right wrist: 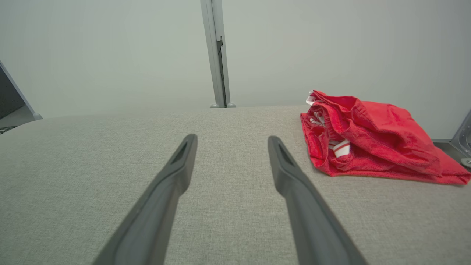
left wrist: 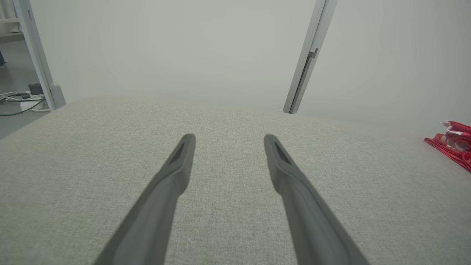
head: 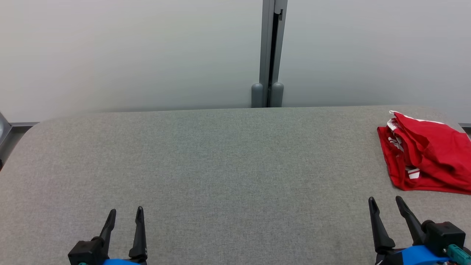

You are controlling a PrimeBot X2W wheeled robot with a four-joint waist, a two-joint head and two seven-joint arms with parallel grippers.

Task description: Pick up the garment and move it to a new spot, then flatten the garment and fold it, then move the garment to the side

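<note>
Between the long dark fingers of each arm there is only bare tabletop. The left gripper (head: 126,209) and the right gripper (head: 385,198) both stand with jaws spread wide and empty, low over the near side of the grey woven-fabric table (head: 220,158). Ahead and to the right of the right gripper, near but not touching, lies the crumpled red cloth garment with white striped trim (head: 434,154), bunched in loose layered folds close to the table's right edge and well apart from the left gripper. It looks light, soft and limp, so it should sag and unfurl once lifted, not keep its shape. The raised ridge of folds on top seems the surest place to pinch. The flat hem against the table would likely be harder to get a finger under.
</note>
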